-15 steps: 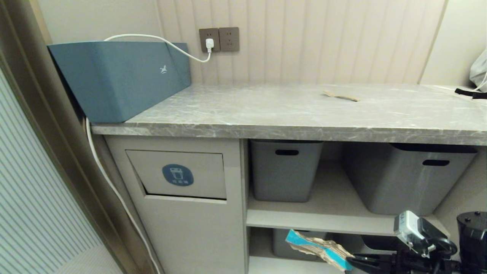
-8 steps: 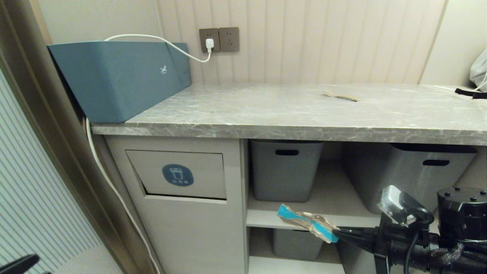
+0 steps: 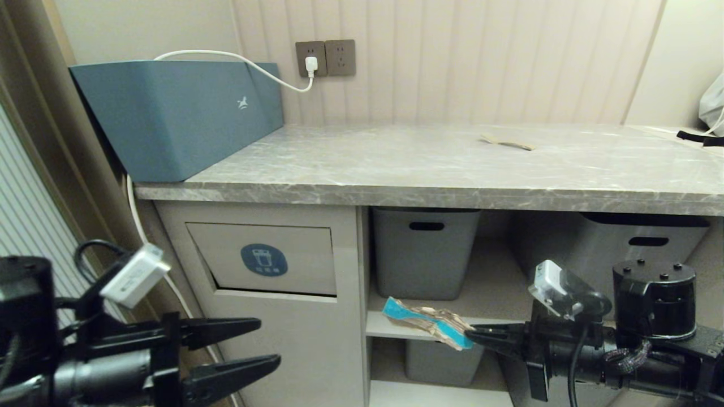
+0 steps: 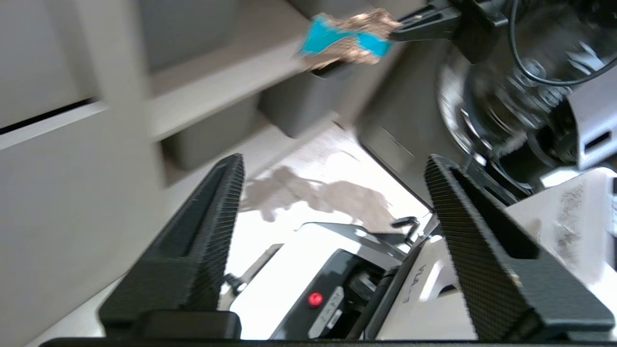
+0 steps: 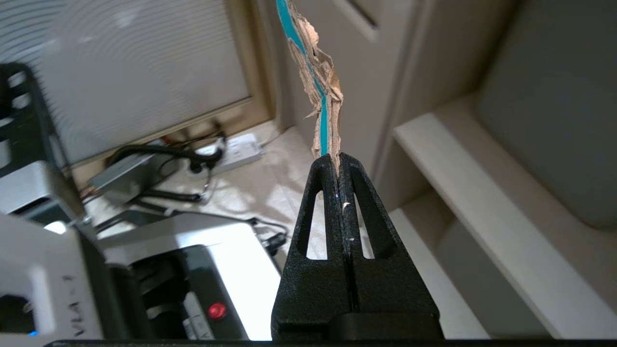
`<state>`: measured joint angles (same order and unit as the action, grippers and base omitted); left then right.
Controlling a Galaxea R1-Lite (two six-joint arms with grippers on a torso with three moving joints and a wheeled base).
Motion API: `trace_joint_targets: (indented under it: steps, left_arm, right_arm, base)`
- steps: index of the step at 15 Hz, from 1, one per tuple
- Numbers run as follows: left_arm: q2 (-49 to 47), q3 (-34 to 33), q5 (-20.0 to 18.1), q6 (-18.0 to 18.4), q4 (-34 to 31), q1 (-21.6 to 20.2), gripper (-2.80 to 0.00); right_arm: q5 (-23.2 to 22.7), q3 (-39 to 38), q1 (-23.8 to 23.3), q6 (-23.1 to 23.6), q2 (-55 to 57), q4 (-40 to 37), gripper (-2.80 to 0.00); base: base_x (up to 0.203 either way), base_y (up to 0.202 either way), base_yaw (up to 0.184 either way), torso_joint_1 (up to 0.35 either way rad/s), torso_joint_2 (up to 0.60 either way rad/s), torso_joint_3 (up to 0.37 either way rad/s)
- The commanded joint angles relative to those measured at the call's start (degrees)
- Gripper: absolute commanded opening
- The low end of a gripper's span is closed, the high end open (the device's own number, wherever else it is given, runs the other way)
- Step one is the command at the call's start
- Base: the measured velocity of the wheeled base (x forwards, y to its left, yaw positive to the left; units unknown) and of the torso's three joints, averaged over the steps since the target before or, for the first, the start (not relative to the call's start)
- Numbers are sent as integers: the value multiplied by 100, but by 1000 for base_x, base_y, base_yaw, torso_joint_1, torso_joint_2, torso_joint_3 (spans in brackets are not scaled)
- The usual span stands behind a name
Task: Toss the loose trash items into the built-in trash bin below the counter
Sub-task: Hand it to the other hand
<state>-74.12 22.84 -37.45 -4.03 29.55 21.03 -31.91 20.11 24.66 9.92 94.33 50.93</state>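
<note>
Below the counter [image 3: 396, 195], a torn cardboard scrap [image 3: 425, 322] with a teal side is pinched at its end by the right gripper [image 3: 478, 337], fingers pressed together, before the open shelves. The left gripper [image 3: 268, 342], fingers spread and empty, is positioned beside the built-in trash bin [image 3: 266, 260], whose flap is seen closed. Another scrap [image 3: 507, 142] is noted on the counter.

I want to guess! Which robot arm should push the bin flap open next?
Probably the left. The left gripper is open, empty and just below the bin flap. The right gripper is shut on the cardboard scrap, farther away.
</note>
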Motion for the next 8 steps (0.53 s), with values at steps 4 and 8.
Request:
trace_joint_targets:
  steps: [4,8]
  left_arm:
    - [-1626,438,-104,-28,527,698,0]
    - [-2075,627,-104,-20,532,1066,0]
  right_arm:
    - [-140,31,629,14,243,32,-280]
    - [-132,230,936,18,437,40,-280]
  base:
    - [0,0,0,0,0,0]
    - [0,0,0,0,0,0]
